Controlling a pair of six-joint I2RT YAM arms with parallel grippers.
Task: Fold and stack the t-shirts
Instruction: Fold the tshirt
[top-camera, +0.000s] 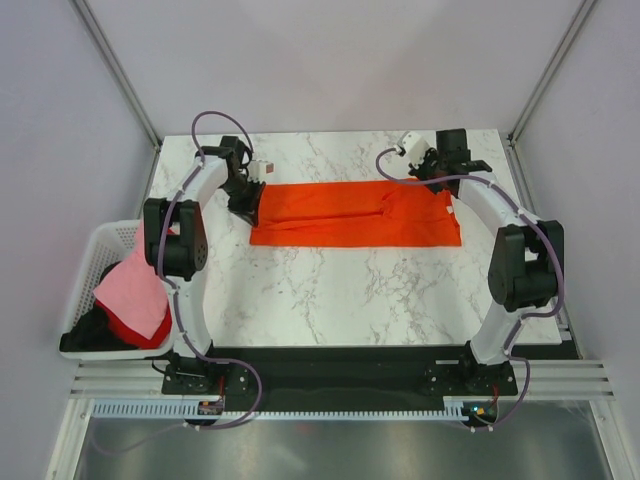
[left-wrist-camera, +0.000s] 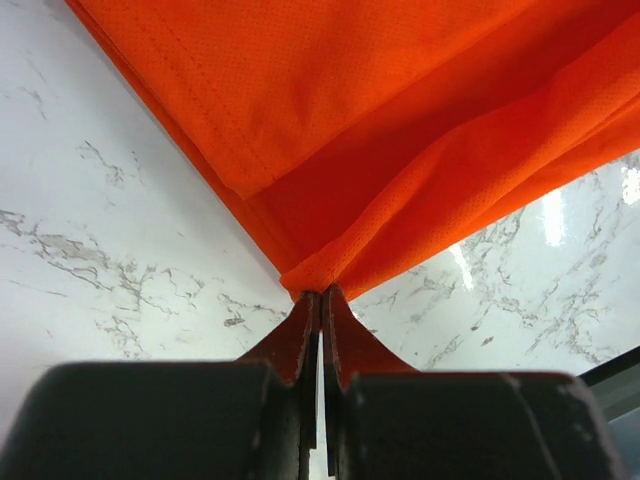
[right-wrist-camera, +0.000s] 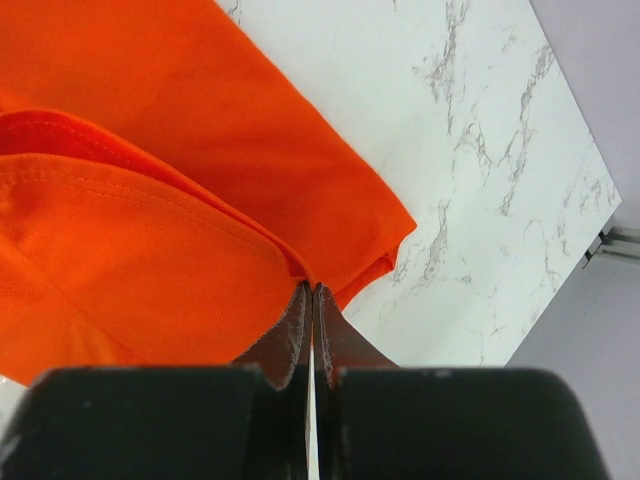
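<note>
Your orange shirt lies as a long, flat band running left to right across the far half of the worktop, folded lengthwise with its sleeve end toward the right. Your left fingers are pressed together with no gap, pinching a corner of the orange cloth at the band's left end; in the left wrist view the fabric fans up and away from the tips and the marble shows on both sides. From above, those left fingers sit at the near left corner of the shirt. Your right fingers are likewise closed tight on a stitched edge of the orange cloth, with a folded corner lying flat on the worktop just beyond them. From above they are at the shirt's far right corner. Off the left edge of the worktop stands the basket. It holds a pink shirt on top, a red shirt showing beneath its near edge, and a black shirt bunched at the near left end.
</note>
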